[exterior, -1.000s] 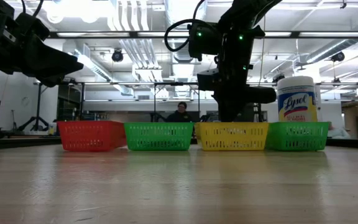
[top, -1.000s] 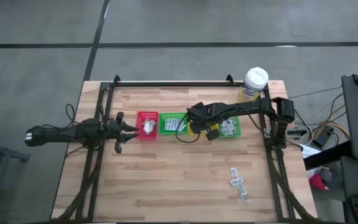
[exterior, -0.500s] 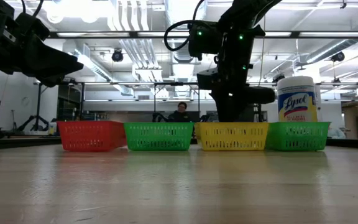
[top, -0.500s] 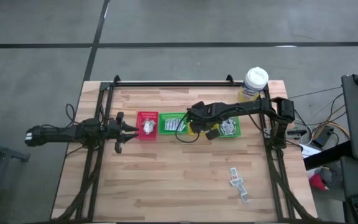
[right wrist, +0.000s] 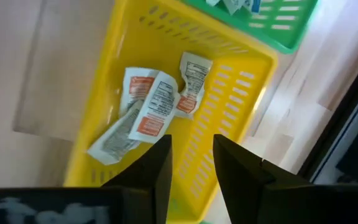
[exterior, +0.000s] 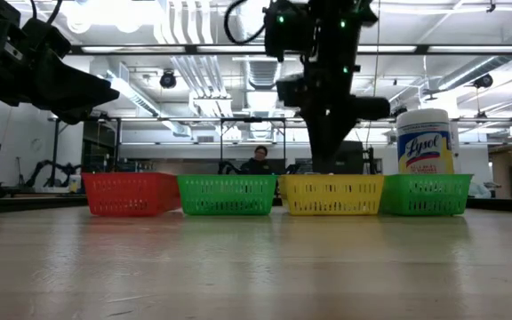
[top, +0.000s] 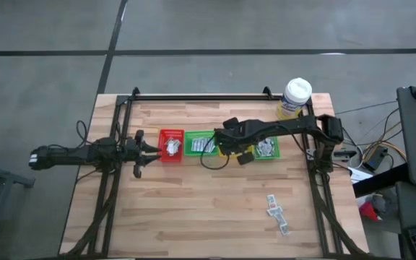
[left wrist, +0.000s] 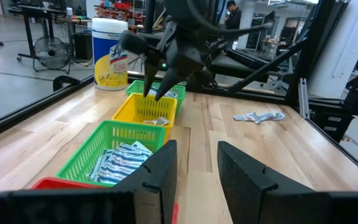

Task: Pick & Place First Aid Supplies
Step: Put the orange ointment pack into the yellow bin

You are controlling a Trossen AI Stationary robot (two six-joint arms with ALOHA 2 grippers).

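Slotted plastic bin [right wrist: 241, 93] under my right pincer: yellow
Flat paper sachets [right wrist: 151, 112] in it: white, orange-red patches, black print
Neighbouring plastic bin [right wrist: 284, 22]: green

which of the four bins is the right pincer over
The yellow bin, third in the row between the two green bins; the right pincer hangs open above the white-red sachets inside.

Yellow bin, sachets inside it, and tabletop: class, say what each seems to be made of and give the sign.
Yellow bin: likely moulded plastic, with slotted walls and an even, slightly glossy colour.
Sachets: probably paper or foil-lined wrap, being flat, creased and printed.
Tabletop: apparently wood, with pale planks showing seams and grain, smoothly finished.
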